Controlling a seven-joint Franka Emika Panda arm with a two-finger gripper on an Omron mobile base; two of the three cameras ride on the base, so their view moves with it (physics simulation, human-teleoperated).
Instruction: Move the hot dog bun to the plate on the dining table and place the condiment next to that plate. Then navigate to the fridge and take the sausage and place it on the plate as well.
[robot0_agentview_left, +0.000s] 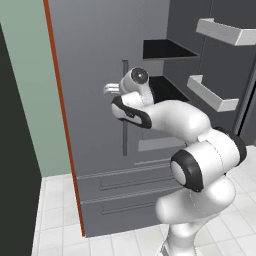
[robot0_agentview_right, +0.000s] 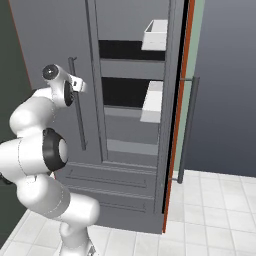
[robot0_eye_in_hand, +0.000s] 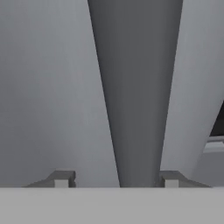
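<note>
We see our fingers (robot0_eye_in_hand: 65, 178) spread either side of the fridge (robot0_agentview_left: 95, 50) handle (robot0_eye_in_hand: 135, 96); no writing reads anywhere.

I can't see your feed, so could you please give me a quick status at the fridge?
Pincer straddling the fridge handle, grip unconfirmed. Right door open, shelves look bare. Sausage not sighted.

Access at fridge front: handle obstructs, interior open.
The fridge (robot0_agentview_right: 130, 165) stands with one door swung wide; black shelves (robot0_agentview_right: 131, 49) are reachable through the gap. The vertical handle (robot0_eye_in_hand: 135, 96) on the shut door lies directly between the gripper (robot0_eye_in_hand: 116, 178) fingertips, blocking forward travel. Door shelves (robot0_agentview_left: 212, 94) project at right.
</note>
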